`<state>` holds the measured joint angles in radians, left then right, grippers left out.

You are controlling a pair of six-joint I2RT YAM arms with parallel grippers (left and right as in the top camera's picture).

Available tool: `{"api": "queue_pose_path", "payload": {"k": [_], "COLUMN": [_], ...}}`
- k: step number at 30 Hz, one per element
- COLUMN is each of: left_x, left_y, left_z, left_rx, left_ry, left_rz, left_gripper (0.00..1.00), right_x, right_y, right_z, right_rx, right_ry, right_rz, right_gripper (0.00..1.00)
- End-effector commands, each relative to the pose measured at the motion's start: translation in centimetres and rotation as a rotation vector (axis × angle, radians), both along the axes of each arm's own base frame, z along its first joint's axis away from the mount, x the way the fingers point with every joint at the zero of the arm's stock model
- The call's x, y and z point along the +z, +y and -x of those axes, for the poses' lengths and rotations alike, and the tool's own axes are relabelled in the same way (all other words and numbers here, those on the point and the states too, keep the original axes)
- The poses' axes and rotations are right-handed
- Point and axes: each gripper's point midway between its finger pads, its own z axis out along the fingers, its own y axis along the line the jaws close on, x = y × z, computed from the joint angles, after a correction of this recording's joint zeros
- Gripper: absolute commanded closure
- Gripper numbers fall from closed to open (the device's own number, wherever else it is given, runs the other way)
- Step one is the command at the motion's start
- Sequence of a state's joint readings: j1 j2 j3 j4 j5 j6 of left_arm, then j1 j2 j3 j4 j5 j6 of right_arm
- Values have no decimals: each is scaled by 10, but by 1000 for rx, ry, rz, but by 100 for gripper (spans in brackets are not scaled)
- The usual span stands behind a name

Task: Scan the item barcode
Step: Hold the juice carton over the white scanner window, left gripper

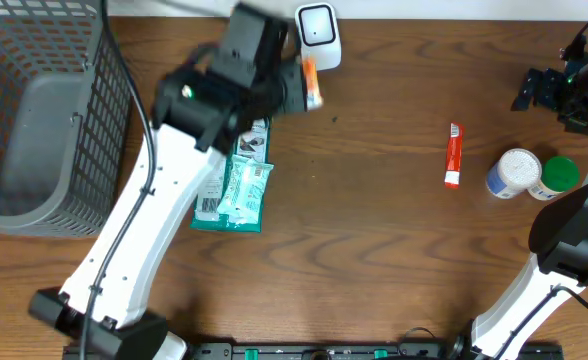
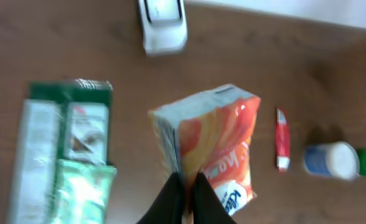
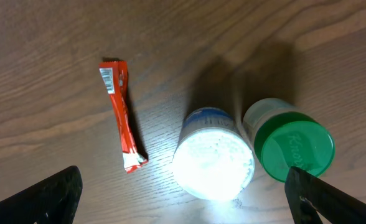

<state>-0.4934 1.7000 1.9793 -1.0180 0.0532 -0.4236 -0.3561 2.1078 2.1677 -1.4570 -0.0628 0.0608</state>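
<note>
Orange-and-white plastic tissue pack [image 2: 211,143] is held above the brown wooden table [image 1: 374,250], pinched at its lower edge by the left gripper [image 2: 188,196], whose black fingers are pressed together on it. In the overhead view the pack sits at 7 o'clock of the white rounded scanner [image 1: 317,33], near it. Green plastic wipes packets [image 1: 236,185] lie at 7 o'clock of the pack. The right gripper [image 3: 182,180] is spread wide above a white-capped bottle [image 3: 213,155], a green-capped bottle [image 3: 292,146] and a red sachet [image 3: 122,118].
</note>
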Motion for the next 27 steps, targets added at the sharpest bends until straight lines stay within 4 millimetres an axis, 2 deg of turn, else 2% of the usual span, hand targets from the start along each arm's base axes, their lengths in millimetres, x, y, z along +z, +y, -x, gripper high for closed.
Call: {"api": "queue_pose_path", "payload": {"k": [1,3,4,6,11,17,22,27], "left_x": [22,22,16,3,-43,-100,-130,-149], "left_y": [5,1,2,2,-14,-36,-51,-58], "left_z": [-39,-56,-78,-102,-149,-189,-220,-234], "left_rx": [-1,-9,28,45,3,-96,-176,-237], "left_ry": [-111,-141,-187,-232,-274,-315,-404,-449], "left_rz": [-157,-201,-281,-371,-493,-599,-698,-769], "left_gripper": [93,93,93,92,93,93,93,93], "right_x": [12,12,12,12,12,12,12,12], "right_y": [0,0,0,0,0,0,0,0], "right_z": [0,0,0,0,0,0,0,0], "right_rx": [-13,-13,-13,-12,-13,-13,-13,-13], "right_ry": [-28,-28,-28,-28,-28,-28,-28,-28], "right_rz": [11,11,11,11,11,11,11,11], "right_gripper": [1,1,1,1,1,1,1,1]}}
